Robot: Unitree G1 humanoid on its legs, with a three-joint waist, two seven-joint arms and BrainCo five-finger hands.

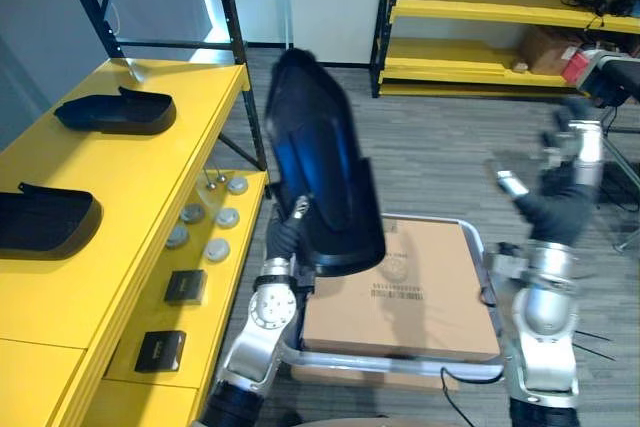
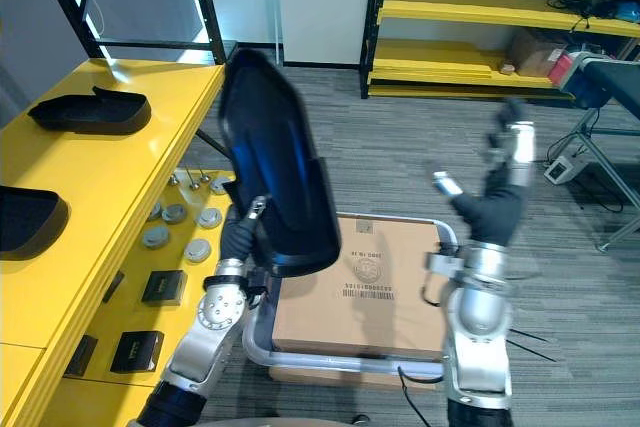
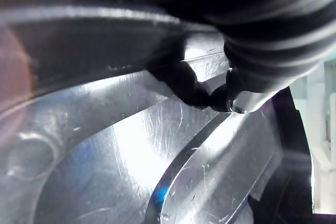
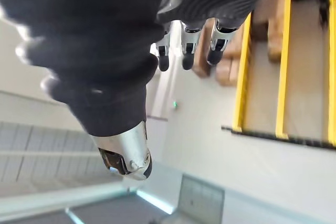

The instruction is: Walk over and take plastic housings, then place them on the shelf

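Note:
A large black plastic housing is held up on end above the left edge of the cart, its glossy inside facing my wrist. My left hand is shut on its lower edge, with the thumb hooked over the rim. Two more black housings lie on the top of the yellow shelf at my left, one far and one near. My right hand is raised at the right with straight fingers, open and holding nothing.
A cardboard box lies on a metal-framed cart right in front. The shelf's lower level holds several round metal parts and four small black boxes. Another yellow shelving unit stands at the back right.

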